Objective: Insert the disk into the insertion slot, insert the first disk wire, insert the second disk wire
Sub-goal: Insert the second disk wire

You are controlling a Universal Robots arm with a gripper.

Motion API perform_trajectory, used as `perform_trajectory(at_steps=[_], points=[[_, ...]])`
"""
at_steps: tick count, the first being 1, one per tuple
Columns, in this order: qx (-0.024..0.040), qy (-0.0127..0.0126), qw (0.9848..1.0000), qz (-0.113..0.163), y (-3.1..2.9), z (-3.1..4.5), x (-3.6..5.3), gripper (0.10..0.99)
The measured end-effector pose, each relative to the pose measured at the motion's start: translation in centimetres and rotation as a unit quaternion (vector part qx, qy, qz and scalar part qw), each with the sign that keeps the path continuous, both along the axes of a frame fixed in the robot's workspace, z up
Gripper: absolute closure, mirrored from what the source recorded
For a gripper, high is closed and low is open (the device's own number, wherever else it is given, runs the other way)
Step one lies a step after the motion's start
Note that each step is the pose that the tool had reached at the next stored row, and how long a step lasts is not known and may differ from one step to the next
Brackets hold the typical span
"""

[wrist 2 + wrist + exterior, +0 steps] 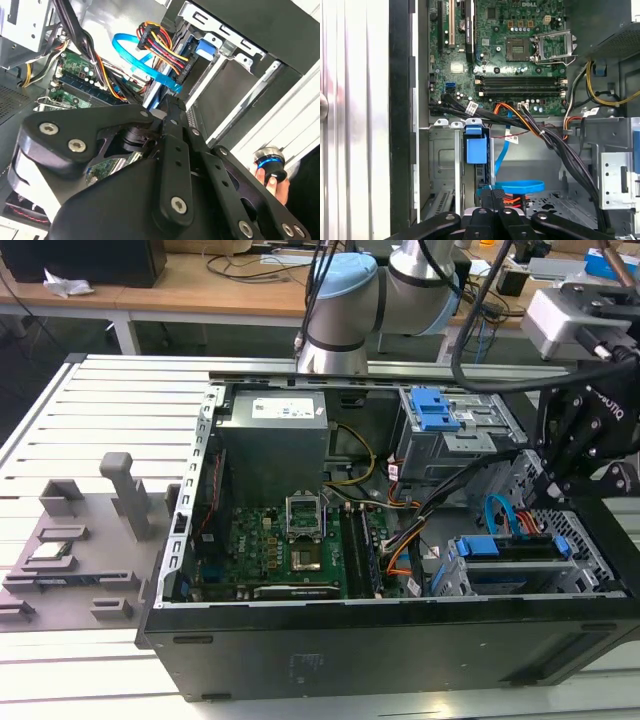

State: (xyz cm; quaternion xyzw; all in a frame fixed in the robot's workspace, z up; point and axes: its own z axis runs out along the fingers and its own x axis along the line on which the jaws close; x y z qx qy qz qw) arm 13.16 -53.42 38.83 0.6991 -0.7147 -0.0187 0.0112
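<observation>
Blue plastic framed the disk, which already lay inside the insertion slot at the case's lower corner, on the exterior view's right. The pincer hung directly over the disk's connector end, its fingers pressed together with nothing visibly between them. Just ahead of the tips looped the flat blue wire and beside it the bundle of coloured power wires, both reaching the disk's end.

Seating a plug well here probably called for pushing straight along the connector's axis, keeping the cable loop free of the cage edge.

A hand holding a small black-and-blue knob showed in the second wrist view; the first wrist view instead showed the motherboard beyond the pincer.
</observation>
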Motion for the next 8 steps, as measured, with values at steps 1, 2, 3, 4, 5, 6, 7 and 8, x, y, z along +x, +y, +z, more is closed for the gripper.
perform_trajectory(at_steps=[1, 2, 3, 4, 5, 6, 7, 8], points=[[0.0002, 0.0000, 1.0000, 0.000, 0.00, 0.09, 0.00, 0.980], [0.0005, 0.0000, 1.0000, 0.000, 0.00, 0.17, 0.00, 0.980], [0.0010, 0.0000, 1.0000, 0.000, 0.00, 0.22, 0.00, 0.980], [0.0016, 0.0000, 1.0000, 0.000, 0.01, 0.24, 0.00, 0.980], [0.0016, 0.0000, 1.0000, 0.000, 0.01, 0.25, 0.00, 0.980], [0.0015, 0.0000, 1.0000, 0.000, 0.00, 0.25, 0.00, 0.980], [0.0015, 0.0000, 1.0000, 0.000, 0.00, 0.25, 0.00, 0.980], [0.0016, 0.0000, 1.0000, 0.000, 0.00, 0.25, 0.00, 0.980]])
